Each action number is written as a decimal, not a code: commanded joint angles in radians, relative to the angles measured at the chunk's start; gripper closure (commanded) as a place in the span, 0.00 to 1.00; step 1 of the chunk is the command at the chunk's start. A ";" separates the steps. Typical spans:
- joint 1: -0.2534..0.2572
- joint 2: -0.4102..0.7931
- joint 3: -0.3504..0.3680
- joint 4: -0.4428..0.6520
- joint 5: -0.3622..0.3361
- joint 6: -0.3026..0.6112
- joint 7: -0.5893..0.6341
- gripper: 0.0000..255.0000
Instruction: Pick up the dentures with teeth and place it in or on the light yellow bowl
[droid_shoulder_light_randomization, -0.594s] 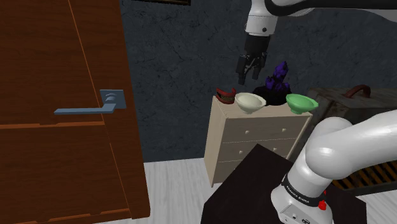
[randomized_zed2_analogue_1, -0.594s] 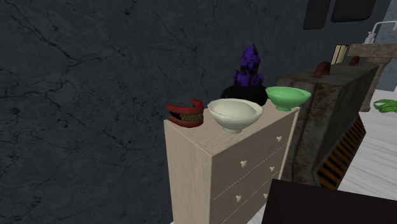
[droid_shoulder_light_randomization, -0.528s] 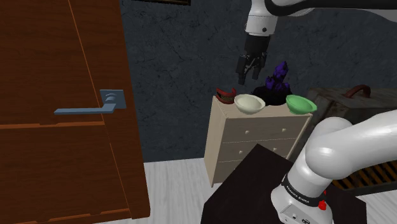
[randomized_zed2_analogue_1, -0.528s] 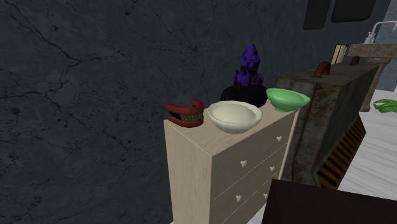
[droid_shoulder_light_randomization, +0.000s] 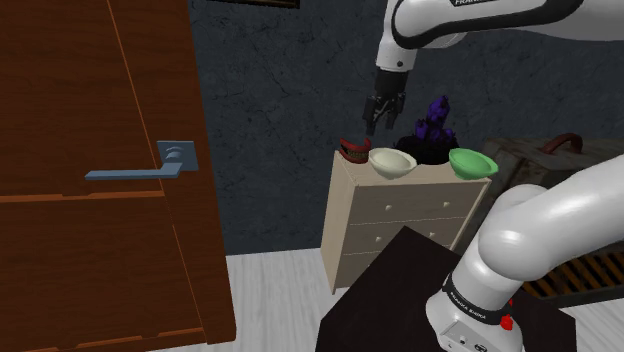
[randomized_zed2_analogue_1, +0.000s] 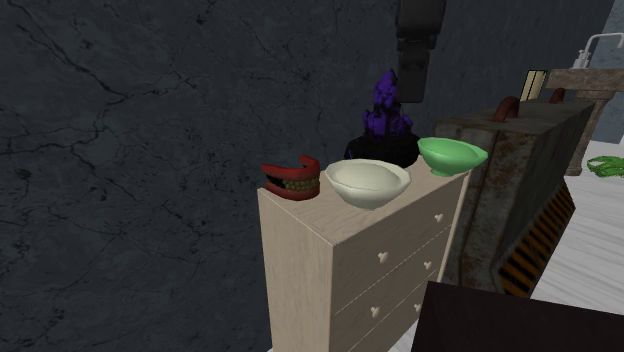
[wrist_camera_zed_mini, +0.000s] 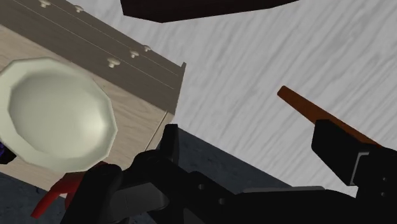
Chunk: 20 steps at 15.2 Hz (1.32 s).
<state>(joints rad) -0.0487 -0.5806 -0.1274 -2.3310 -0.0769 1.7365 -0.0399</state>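
Observation:
The dentures are red with rows of teeth and lie at the end of the pale dresser top nearest the shoulder view's left; they also show in the second exterior view. Beside them stands the pale yellowish bowl, holding nothing. My black gripper hangs higher than the dentures and off to their side, pointing down, apart from them. In the wrist view its fingers stand wide apart with nothing between them, and a red piece of the dentures peeks out beside the hand.
A black pot with purple crystals and a green bowl stand further along the dresser. A brown door with a grey handle stands open at the shoulder view's left. A rusty cabinet adjoins the dresser. The dark stand is in front.
The arm has swung toward the shoulder view's left and lowered a little, toward the dentures but not yet above them. The hand has come into the second exterior view.

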 joint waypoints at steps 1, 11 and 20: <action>-0.008 0.059 -0.034 0.017 -0.006 0.046 -0.037 0.00; -0.031 0.394 -0.179 0.172 0.045 0.229 -0.226 0.00; -0.086 0.746 -0.248 0.426 0.202 0.295 -0.421 0.00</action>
<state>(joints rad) -0.1236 0.1245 -0.3692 -1.9388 0.1049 2.0293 -0.4352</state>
